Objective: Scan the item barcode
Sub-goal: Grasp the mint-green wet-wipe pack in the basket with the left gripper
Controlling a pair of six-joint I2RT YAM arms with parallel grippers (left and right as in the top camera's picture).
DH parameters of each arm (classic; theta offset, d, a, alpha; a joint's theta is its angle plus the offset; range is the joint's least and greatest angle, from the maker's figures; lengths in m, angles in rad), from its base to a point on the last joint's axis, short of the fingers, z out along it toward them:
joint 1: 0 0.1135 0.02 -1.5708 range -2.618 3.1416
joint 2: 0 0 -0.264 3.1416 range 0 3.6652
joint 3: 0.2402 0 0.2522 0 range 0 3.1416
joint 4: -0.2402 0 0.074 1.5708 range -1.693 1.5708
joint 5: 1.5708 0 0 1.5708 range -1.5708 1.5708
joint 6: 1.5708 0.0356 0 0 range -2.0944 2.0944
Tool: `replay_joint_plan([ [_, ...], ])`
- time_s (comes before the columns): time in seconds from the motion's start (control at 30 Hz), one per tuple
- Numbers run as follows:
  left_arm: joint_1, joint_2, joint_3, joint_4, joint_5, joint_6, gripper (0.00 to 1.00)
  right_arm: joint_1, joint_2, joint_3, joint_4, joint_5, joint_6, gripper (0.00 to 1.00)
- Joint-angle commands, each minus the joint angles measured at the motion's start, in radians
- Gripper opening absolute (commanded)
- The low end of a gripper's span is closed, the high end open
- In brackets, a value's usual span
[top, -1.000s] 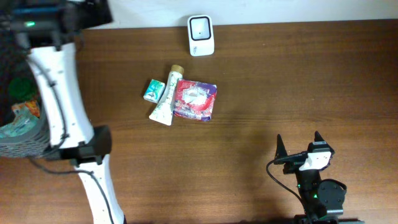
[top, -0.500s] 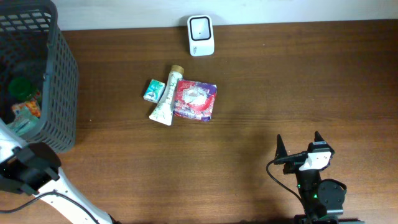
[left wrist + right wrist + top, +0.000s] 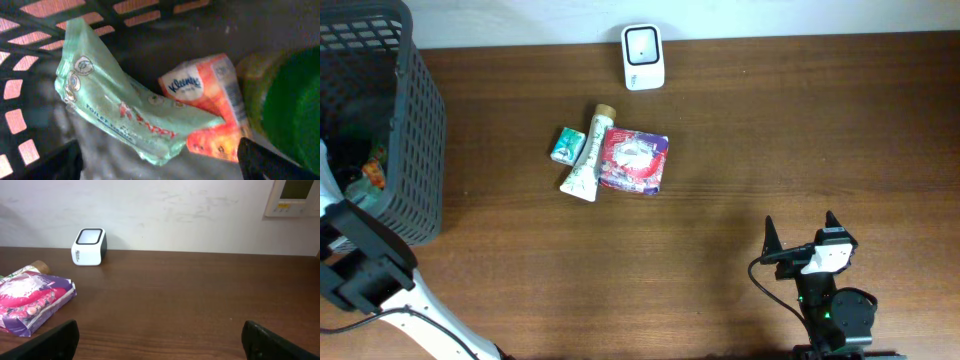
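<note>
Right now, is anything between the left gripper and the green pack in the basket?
Nothing visible. The green pack lies partly over the Kleenex pack in the basket, and the left gripper faces it with open jaws.

- Orange tissue pack (image 3: 210,100), left wrist view: is carrying the brand "Kleenex" in blue on a white patch; small recycling marks are showing near its lower edge.
- Green soft pack (image 3: 115,110): is bearing red lettering that is reading roughly as "HAPPY"; its blue line is starting with "TOILET"; its round seals are staying too small to read.
- White scanner (image 3: 89,246), right wrist view: is showing dark print on its front, unreadable.
- Pink-and-purple packet (image 3: 30,297): is showing nothing legible.
</note>
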Motion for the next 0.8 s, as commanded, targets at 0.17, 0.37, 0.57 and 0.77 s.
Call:
replay_joint_plan([
  [0.17,0.068,-0.008,-0.057,0.042,-0.026,-0.048,0.78,0.006,-0.006,-0.009,-0.001,0.008,0.0,0.99],
  [0.37,0.068,-0.008,-0.138,0.116,-0.024,-0.047,0.6,0.006,-0.006,-0.009,-0.001,0.008,0.001,0.99],
  [0.57,0.068,-0.014,-0.164,0.111,-0.018,0.008,0.17,0.006,-0.006,-0.009,-0.001,0.008,0.001,0.99],
  [0.77,0.068,-0.148,-0.073,0.041,0.029,0.021,0.0,0.006,-0.006,-0.009,-0.001,0.008,0.001,0.99],
])
